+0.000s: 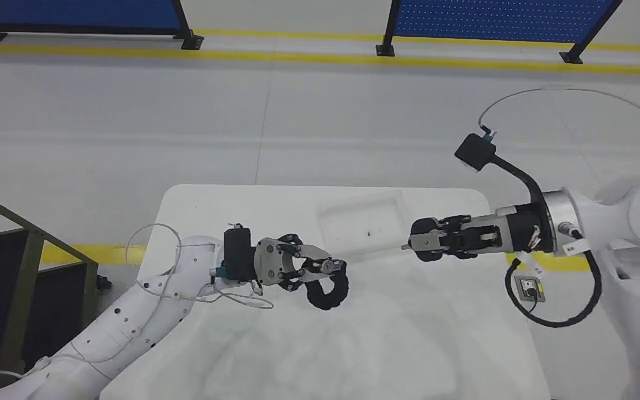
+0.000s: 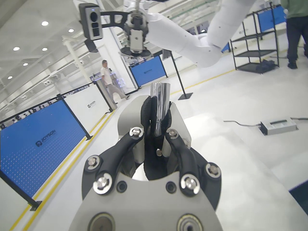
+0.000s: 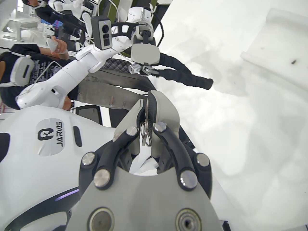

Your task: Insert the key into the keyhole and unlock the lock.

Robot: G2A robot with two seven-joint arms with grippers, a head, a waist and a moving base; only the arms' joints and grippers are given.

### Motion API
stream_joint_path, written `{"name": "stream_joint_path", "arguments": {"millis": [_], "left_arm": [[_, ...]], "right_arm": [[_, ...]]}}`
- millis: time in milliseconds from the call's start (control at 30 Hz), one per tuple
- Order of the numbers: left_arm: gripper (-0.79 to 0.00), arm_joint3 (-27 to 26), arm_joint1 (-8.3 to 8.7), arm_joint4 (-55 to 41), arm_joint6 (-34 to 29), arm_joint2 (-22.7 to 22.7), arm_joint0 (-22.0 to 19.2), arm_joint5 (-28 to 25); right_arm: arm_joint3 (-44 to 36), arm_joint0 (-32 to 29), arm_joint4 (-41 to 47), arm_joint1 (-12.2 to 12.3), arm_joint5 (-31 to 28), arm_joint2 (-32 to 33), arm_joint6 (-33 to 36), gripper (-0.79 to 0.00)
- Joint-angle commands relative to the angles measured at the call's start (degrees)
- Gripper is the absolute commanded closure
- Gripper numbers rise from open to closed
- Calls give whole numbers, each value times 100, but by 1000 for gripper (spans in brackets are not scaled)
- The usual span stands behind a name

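My left gripper is held above the table's left half, shut on the lock. The lock is a chrome cylinder with a black cable loop hanging below the fingers. In the right wrist view the cylinder's end faces my right gripper, and the cable trails off to one side. My right gripper is to the right of the lock at a greater height and points at it. It is shut on the flat metal key, whose ring shows between the pads. A clear gap separates key and lock.
A shallow white tray lies at the back middle of the white table, with a small dark speck in it. A dark metal rack stands off the table's left edge. People are behind the left arm in the right wrist view.
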Motion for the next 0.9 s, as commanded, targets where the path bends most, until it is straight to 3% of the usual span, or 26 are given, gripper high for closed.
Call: {"name": "stream_joint_path", "arguments": {"millis": [0,300,700,767,867], "left_arm": [[0,7,-58,-212,-115,5,56,-19],[0,668,-641,-630,-360,297,-211,256],[0,1693,-1545,-126,195,855,-622,482],[0,1729,-1586,-96,231,874,-630,500],[0,1729,-1586,-96,231,874,-630,500]], "right_arm": [[-92,158,-91,105,39,-208,-39,0],[-349,795,-11,839,522,-1102,-520,0],[-854,1688,675,2047,1146,-2181,-1144,0],[-836,1842,888,2183,1241,-2307,-1240,0],[-836,1842,888,2183,1241,-2307,-1240,0]]}}
